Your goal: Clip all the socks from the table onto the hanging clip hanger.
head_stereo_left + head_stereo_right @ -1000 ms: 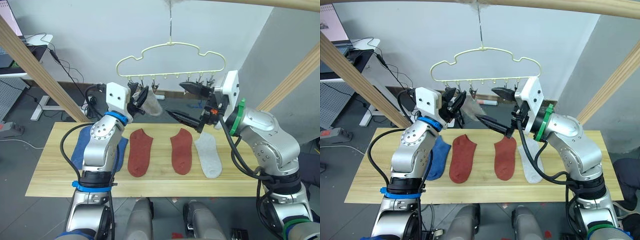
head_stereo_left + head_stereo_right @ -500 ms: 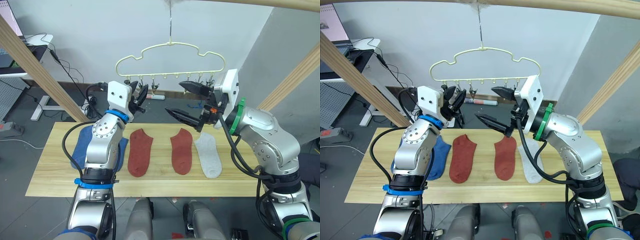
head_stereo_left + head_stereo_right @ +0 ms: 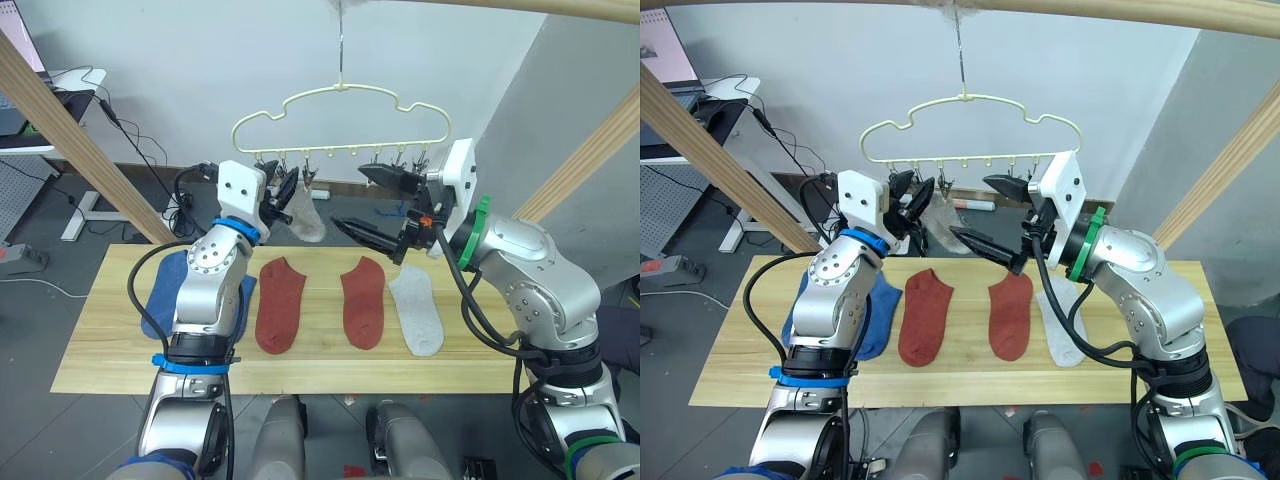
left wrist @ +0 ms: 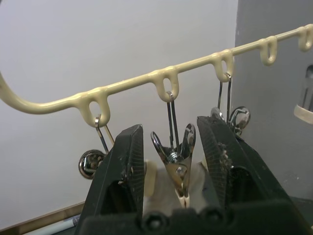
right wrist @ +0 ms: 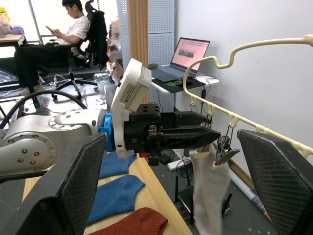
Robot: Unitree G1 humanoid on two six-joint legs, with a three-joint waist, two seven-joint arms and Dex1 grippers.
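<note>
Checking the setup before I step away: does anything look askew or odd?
Nothing stands out. One grey sock hangs straight from a clip on the level clip hanger; the other socks lie flat on the table.

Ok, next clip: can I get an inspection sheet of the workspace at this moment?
Surface: wooden table, bare at the front.
Job's things: one grey sock hangs from a clip on the hanger; blue socks, two red socks and a grey sock lie flat.
Clutter: white tube, black device and grey box on the floor.
End effectors: left end effector open around that clip; right end effector open, empty.
Cables: black ones along both arms, more on the floor behind.
Surroundings: wooden poles, white wall, desk with laptop, seated person.
</note>
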